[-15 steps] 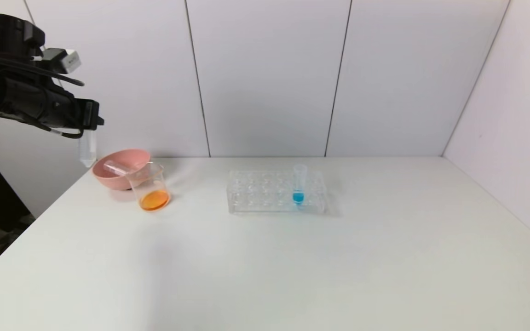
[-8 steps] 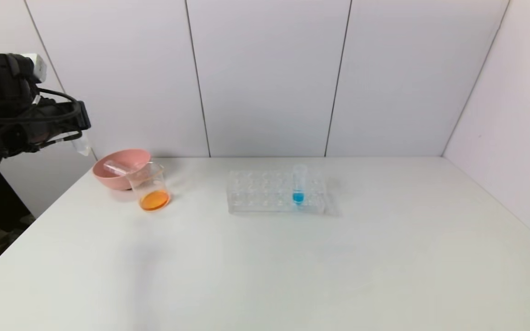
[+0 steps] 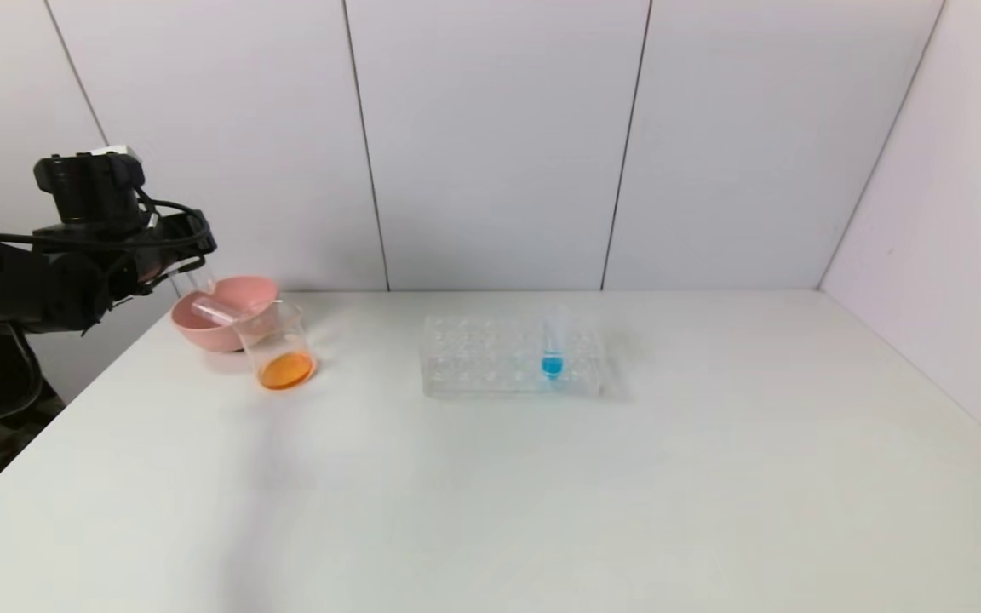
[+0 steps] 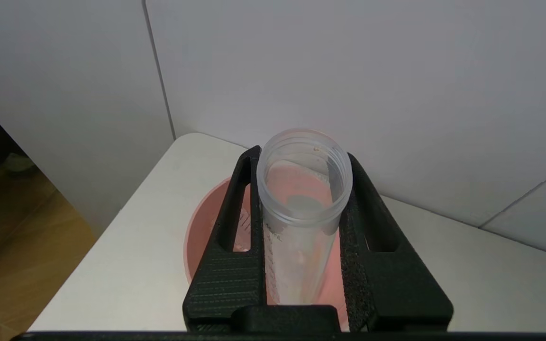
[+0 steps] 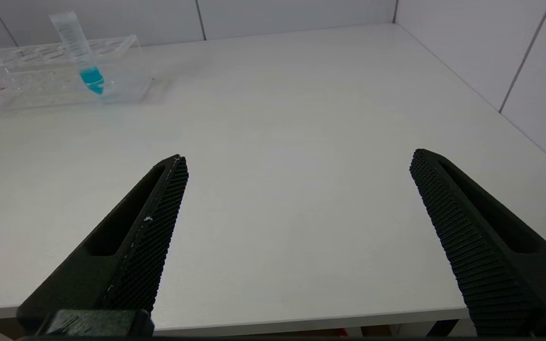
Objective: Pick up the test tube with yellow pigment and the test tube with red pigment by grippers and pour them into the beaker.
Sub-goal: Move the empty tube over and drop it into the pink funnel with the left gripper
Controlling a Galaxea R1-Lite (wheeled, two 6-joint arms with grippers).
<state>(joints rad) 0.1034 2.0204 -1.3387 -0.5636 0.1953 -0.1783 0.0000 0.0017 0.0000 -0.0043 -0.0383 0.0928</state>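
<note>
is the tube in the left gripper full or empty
Empty: the test tube clamped in the left gripper shows only clear walls over the pink bowl.

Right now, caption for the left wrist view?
Left gripper shut on an emptied test tube, held over the pink bowl at the table's corner.

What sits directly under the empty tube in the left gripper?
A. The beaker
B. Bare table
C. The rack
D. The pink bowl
D: in the left wrist view the tube, clamped in the left gripper, hangs over the pink bowl.
</note>
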